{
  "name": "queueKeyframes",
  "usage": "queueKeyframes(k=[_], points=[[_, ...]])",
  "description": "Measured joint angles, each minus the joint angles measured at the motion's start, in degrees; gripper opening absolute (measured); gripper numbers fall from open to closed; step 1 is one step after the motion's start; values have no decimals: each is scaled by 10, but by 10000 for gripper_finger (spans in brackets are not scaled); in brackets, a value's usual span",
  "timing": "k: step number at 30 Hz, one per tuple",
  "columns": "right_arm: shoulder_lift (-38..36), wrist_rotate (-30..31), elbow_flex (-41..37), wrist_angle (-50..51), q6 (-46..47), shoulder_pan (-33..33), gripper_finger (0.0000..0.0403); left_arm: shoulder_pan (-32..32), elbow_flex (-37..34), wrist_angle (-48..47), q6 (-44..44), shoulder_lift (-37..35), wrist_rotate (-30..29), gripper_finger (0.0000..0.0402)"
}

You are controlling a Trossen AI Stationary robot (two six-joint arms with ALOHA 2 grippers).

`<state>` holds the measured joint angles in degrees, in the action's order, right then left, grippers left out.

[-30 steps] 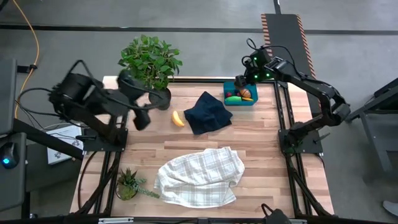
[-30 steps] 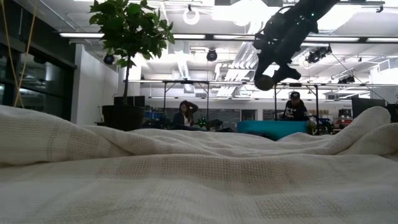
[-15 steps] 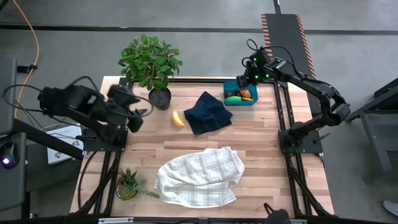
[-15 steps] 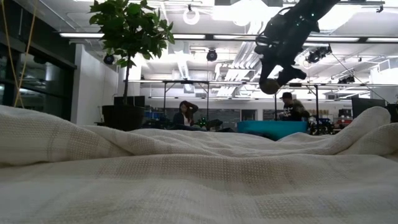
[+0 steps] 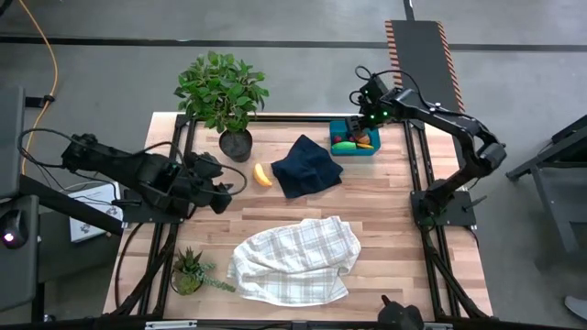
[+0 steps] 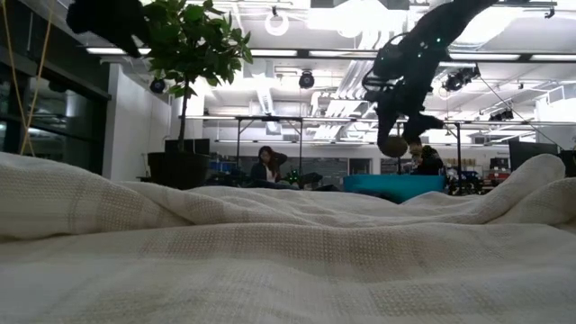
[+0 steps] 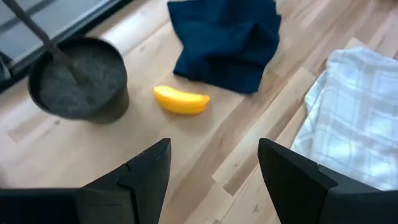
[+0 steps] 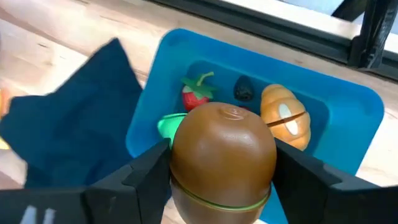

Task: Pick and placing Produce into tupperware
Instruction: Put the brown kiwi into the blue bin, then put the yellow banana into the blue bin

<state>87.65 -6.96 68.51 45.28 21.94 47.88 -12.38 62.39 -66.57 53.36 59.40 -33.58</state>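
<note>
The brown kiwi piece (image 8: 222, 155), smooth, glossy and egg-shaped with a thin green seam, is clamped between the right gripper (image 8: 221, 171) fingers directly above the tupperware (image 8: 354, 112). That teal plastic box, rounded at the corners, sits at the table's far right corner and holds red, dark, green and orange pieces. The banana (image 7: 181, 100), matte yellow, lies on the planked wood table (image 7: 205, 155) beside crumpled navy cloth (image 7: 227, 40). The left gripper (image 7: 212, 168) hovers near it, fingers apart, empty. No legible writing.
</note>
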Motion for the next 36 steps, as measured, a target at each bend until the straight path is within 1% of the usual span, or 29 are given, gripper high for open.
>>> queueKeyframes(k=[6,14,20,30,36], points=[[42,7,0,0,-2,0,223,0,-34,15,38,0,17,230],[86,42,0,13,-6,0,223,0,-41,27,41,0,21,230],[90,50,0,6,-11,1,224,0,-41,27,41,0,21,230],[90,38,0,3,-29,1,267,0,-41,26,39,0,18,230],[90,38,0,-9,-30,1,271,0,-41,25,39,0,17,230]])
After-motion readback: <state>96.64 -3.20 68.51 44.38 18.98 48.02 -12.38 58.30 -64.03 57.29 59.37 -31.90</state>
